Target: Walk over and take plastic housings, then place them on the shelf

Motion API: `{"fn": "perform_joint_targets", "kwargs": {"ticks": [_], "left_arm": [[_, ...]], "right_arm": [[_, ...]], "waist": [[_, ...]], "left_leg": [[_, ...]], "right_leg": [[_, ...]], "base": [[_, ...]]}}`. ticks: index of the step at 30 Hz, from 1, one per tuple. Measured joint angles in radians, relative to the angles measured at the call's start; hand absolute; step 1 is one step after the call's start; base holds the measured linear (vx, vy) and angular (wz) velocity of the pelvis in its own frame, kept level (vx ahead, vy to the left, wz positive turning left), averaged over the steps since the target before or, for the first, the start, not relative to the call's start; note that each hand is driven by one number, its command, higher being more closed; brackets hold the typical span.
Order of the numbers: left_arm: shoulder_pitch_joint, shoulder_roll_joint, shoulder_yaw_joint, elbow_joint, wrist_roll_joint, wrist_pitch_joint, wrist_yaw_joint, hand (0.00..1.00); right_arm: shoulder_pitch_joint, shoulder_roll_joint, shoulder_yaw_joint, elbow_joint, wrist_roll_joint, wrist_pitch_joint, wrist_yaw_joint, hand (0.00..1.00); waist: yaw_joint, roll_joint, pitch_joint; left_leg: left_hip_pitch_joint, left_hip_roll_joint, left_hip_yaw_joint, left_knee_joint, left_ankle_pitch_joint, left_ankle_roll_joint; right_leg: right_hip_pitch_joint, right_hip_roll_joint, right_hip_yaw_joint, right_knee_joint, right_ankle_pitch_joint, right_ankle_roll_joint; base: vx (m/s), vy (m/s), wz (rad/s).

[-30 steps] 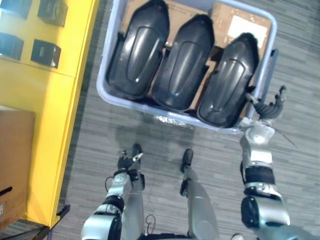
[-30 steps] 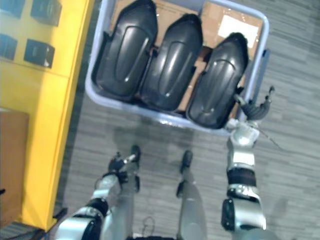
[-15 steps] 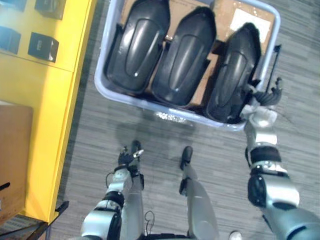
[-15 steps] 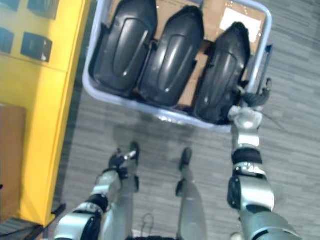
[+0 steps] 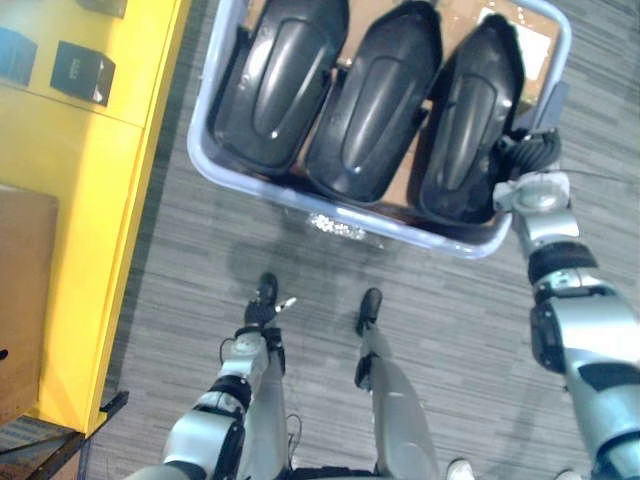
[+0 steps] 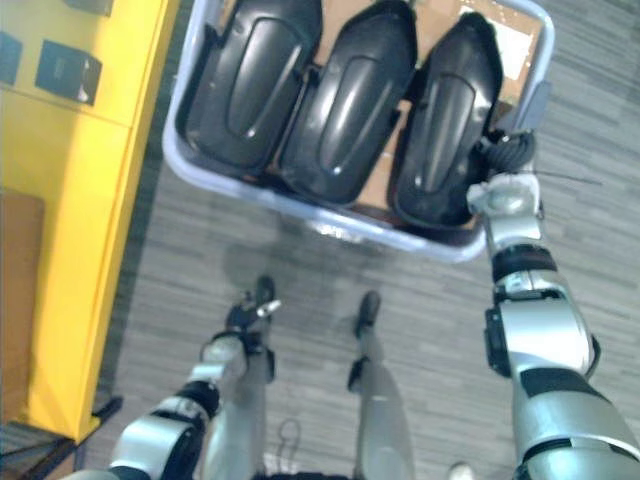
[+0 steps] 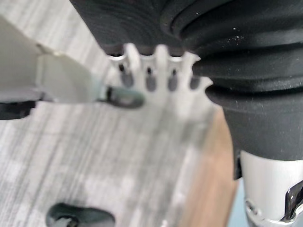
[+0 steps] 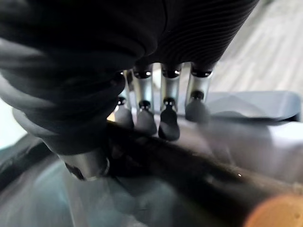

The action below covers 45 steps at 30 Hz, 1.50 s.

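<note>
Three black plastic housings lie side by side in a lavender-grey bin (image 5: 330, 207) on the floor ahead: left housing (image 5: 280, 90), middle housing (image 5: 380, 100), right housing (image 5: 470, 130). My right hand (image 5: 530, 158) reaches over the bin's right wall to the right housing's outer edge. In the right wrist view its fingers (image 8: 165, 124) curl down over that housing's dark rim (image 8: 199, 170), with the thumb over its top face. My left hand (image 5: 262, 310) hangs low by my side, and its fingers (image 7: 149, 80) are straight and hold nothing.
A yellow shelf unit (image 5: 90, 200) stands along the left with small black boxes (image 5: 82, 72) on it. A brown cardboard box (image 5: 25, 300) sits at its near end. Cardboard sheets (image 5: 520, 30) lie under the housings. Grey striped carpet surrounds the bin.
My right hand has moved from beside the bin's right corner in over its wall, and its spread fingers have curled onto the right housing's edge. The view has shifted slightly.
</note>
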<state>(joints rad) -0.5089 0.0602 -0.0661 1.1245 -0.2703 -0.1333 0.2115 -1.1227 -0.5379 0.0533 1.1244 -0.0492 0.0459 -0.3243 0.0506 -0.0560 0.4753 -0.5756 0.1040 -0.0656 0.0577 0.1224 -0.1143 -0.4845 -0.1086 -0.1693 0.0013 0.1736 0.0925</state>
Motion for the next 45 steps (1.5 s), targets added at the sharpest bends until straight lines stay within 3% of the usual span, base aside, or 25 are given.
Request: {"fn": "perform_joint_targets", "kwargs": {"ticks": [4, 11, 18, 24, 27, 32, 39, 43, 45], "left_arm": [[0.004, 0.015, -0.005, 0.004, -0.004, -0.002, 0.003, 0.00], [0.040, 0.052, 0.007, -0.009, 0.006, -0.010, 0.023, 0.00], [0.100, 0.095, 0.107, -0.102, 0.033, -0.014, 0.076, 0.00], [0.140, 0.134, 0.232, -0.231, 0.058, -0.019, 0.163, 0.00], [0.166, 0.137, 0.290, -0.315, 0.133, -0.019, 0.242, 0.00], [0.191, 0.150, 0.326, -0.471, 0.171, -0.032, 0.337, 0.00], [0.162, 0.170, 0.269, -0.770, 0.145, -0.127, 0.372, 0.00], [0.077, 0.168, 0.173, -0.803, 0.063, -0.139, 0.351, 0.00], [-0.019, 0.168, 0.106, -0.813, -0.035, -0.163, 0.309, 0.00]], "right_arm": [[0.029, 0.000, -0.005, -0.057, -0.063, 0.002, -0.015, 1.00], [0.159, 0.003, -0.123, -0.322, -0.203, 0.007, -0.144, 1.00], [0.313, 0.035, -0.251, -0.499, -0.316, 0.042, -0.233, 1.00], [0.465, 0.074, -0.334, -0.679, -0.386, 0.058, -0.290, 1.00], [0.548, 0.104, -0.367, -0.732, -0.420, 0.077, -0.333, 1.00], [0.593, 0.112, -0.378, -0.762, -0.469, 0.080, -0.356, 1.00], [0.534, 0.112, -0.333, -0.708, -0.476, 0.076, -0.351, 1.00], [0.455, 0.112, -0.278, -0.673, -0.476, 0.077, -0.345, 1.00], [0.404, 0.113, -0.247, -0.673, -0.476, 0.077, -0.344, 1.00]], "waist": [[-0.005, 0.000, 0.000], [-0.010, 0.000, 0.000], [-0.006, 0.001, 0.000], [-0.001, 0.005, -0.003], [-0.001, 0.007, -0.004], [0.004, 0.010, -0.049], [0.025, 0.011, -0.050], [0.029, 0.011, -0.050], [0.029, 0.012, -0.050]], "left_leg": [[0.022, -0.003, 0.000, -0.021, 0.009, 0.000], [0.050, -0.007, -0.001, -0.070, 0.032, 0.001], [0.087, -0.018, -0.008, -0.085, 0.036, 0.004], [0.117, -0.022, -0.013, -0.114, 0.044, 0.005], [0.162, -0.028, -0.025, -0.127, 0.049, 0.006], [0.169, -0.030, -0.036, -0.129, 0.049, 0.006], [0.188, -0.031, -0.035, -0.135, 0.048, 0.005], [0.179, -0.030, -0.035, -0.135, 0.049, 0.004], [0.167, -0.031, -0.036, -0.135, 0.055, 0.005]], "right_leg": [[0.027, -0.001, 0.000, -0.034, 0.018, 0.000], [0.034, -0.004, -0.002, -0.039, 0.018, 0.000], [0.075, -0.015, -0.018, -0.046, 0.017, 0.000], [0.094, -0.019, -0.023, -0.045, 0.007, 0.005], [0.140, -0.025, -0.036, -0.042, -0.006, 0.009], [0.144, -0.030, -0.049, -0.021, -0.024, 0.010], [0.154, -0.033, -0.050, -0.009, -0.034, 0.007], [0.151, -0.031, -0.051, -0.017, -0.032, 0.008], [0.144, -0.030, -0.054, -0.022, -0.024, 0.012]], "base": [[0.00, 0.000, 0.00], [-0.01, -0.007, 0.02], [-0.01, 0.000, 0.06], [-0.02, -0.009, 0.03], [0.00, -0.008, 0.13], [0.00, -0.012, 0.08], [-0.01, -0.010, 0.00], [0.00, -0.007, 0.01], [0.00, -0.019, 0.05]]}}
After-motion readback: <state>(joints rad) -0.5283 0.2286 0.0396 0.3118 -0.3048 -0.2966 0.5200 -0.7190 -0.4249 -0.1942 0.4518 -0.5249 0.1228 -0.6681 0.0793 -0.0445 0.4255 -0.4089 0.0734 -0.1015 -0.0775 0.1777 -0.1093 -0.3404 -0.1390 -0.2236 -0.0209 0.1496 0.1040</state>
